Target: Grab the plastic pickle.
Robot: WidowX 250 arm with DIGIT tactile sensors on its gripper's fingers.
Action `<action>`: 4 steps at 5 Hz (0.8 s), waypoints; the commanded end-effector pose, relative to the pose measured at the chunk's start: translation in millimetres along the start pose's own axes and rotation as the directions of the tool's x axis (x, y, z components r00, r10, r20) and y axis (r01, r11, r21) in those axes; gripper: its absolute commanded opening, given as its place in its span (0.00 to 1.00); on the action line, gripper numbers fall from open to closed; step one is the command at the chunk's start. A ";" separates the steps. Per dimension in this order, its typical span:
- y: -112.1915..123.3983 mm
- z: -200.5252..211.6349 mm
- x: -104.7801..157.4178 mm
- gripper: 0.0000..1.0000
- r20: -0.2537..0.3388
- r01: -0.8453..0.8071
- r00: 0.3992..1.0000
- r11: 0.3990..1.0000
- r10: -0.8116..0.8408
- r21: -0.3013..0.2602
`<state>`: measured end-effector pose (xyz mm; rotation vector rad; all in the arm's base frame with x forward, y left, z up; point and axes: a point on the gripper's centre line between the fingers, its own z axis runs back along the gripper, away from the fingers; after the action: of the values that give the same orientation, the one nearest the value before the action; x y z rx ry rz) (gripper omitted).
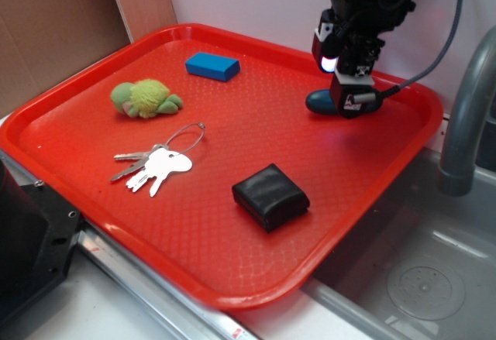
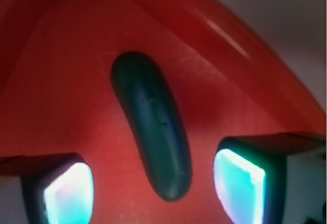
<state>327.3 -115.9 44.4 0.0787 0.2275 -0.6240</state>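
Gripper [image 2: 153, 193] open, a finger [image 2: 69, 193] on each side of the plastic pickle [image 2: 153, 132], not touching. Pickle lies flat at the red tray's [image 1: 194, 224] 2 o'clock corner, running toward 11 o'clock in wrist view.

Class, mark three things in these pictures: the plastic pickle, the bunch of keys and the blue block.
plastic pickle [image 2: 153, 132]: wrist view, middle of its dark body.
bunch of keys [image 1: 159, 168]: exterior view, on the pale key blades.
blue block [image 1: 211, 66]: exterior view, centre of its top face.

Even, bright exterior light; soft-focus wrist view, glowing cyan glare on the claw [image 2: 153, 188] pads [image 2: 69, 193].
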 end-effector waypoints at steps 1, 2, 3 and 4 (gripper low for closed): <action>14.2 -11.2 -13.3 1.00 -0.018 -0.060 0.998 0.998 0.060 0.006; 20.0 -24.1 -15.8 1.00 -0.058 -0.071 0.996 0.997 0.071 0.003; 22.9 -28.8 -13.5 0.00 -0.054 -0.060 0.997 0.998 0.060 -0.006; 20.2 -24.8 -13.8 0.00 -0.042 -0.049 0.998 0.999 0.049 -0.012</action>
<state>321.0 -88.6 15.1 0.0915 0.3305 -0.5918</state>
